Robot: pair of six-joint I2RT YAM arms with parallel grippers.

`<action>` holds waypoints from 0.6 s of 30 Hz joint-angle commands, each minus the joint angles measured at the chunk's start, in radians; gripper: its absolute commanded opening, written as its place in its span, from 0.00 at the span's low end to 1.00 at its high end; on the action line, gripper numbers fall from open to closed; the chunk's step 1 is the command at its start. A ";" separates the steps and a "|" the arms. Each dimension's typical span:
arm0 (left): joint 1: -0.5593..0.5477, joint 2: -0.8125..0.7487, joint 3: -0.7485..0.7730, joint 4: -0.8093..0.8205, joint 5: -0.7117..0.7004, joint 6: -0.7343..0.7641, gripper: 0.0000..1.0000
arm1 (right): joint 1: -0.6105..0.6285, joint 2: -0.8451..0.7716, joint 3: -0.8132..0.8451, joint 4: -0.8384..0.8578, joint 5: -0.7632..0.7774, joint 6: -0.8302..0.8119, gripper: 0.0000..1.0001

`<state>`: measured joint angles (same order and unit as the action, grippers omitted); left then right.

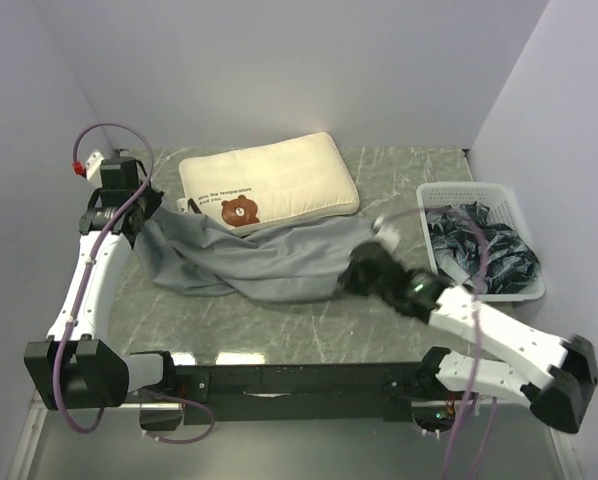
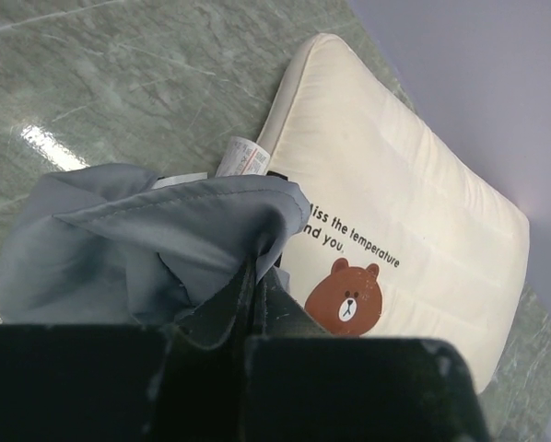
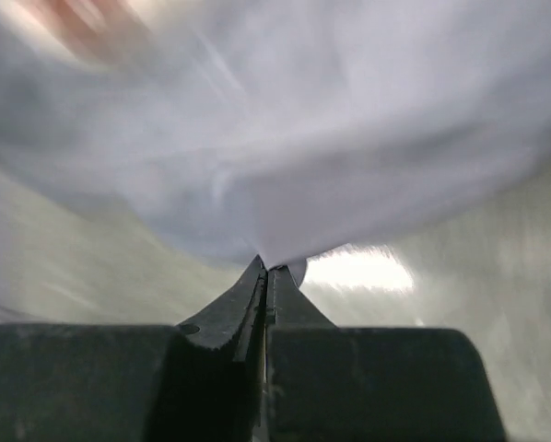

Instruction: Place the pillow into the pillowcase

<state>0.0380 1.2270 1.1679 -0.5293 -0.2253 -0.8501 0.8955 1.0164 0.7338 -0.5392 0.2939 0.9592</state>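
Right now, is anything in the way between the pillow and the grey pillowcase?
Nothing visible is. The pillow lies right against the pillowcase, which the left gripper and right gripper each pinch.

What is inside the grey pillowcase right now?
No bulge shows: the pillowcase lies limp and flat, and the pillow sits outside, behind it. The interior itself is hidden by folds of fabric, with the left claw and right claw each pinching an end.

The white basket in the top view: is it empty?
No, the basket holds a heap of dark crumpled things.
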 commanded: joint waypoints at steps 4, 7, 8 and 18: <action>0.003 -0.040 0.199 0.002 0.041 0.097 0.01 | -0.427 -0.052 0.718 -0.221 0.010 -0.315 0.00; 0.003 -0.050 0.277 -0.014 0.035 0.109 0.01 | -0.553 0.029 0.945 -0.249 -0.033 -0.341 0.00; 0.003 -0.057 0.295 -0.018 0.026 0.112 0.01 | -0.581 0.053 1.023 -0.248 -0.080 -0.338 0.00; 0.007 0.002 0.507 0.069 0.041 0.108 0.01 | -0.885 0.287 1.187 -0.078 -0.493 -0.219 0.00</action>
<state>0.0380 1.1900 1.5635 -0.5373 -0.1989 -0.7631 0.0822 1.1908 1.9121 -0.6888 0.0311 0.6868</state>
